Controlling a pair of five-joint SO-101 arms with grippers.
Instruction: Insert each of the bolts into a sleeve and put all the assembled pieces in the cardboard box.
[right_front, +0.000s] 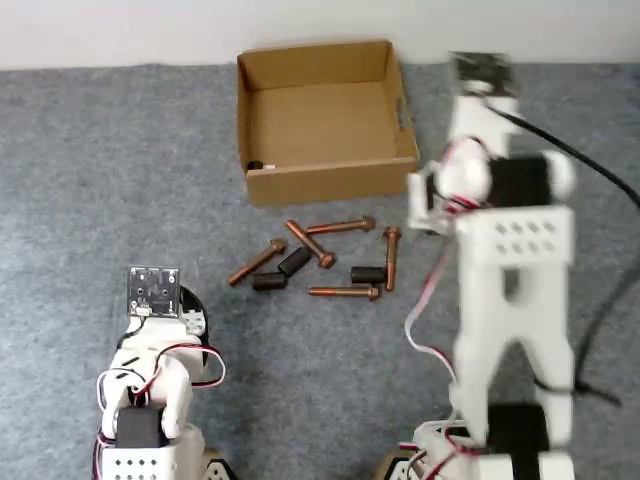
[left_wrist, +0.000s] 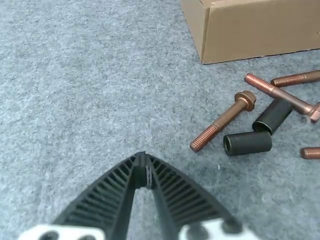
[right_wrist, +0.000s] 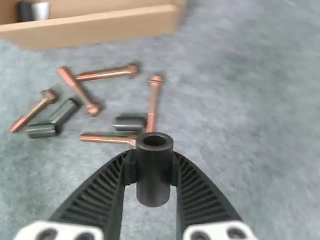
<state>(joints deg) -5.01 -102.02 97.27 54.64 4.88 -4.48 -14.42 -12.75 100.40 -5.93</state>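
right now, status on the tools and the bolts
Right tool shut on a black sleeve. Left tool shut, empty. Five bolts loose by the cardboard box, none sleeved.

Copper-coloured bolts (right_front: 343, 292) and matte black sleeves (right_front: 369, 274) against a flecked grey carpet (right_front: 100, 180); plain brown box (right_front: 330, 182); white arms (right_front: 515, 240); ribbed black left end effector (left_wrist: 145, 162) and right end effector (right_wrist: 152, 154).

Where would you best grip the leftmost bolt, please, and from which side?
Probably its shank near the threaded end, from above, jaws across it: the leftmost bolt lies flat, and a sleeve lies close by its head.
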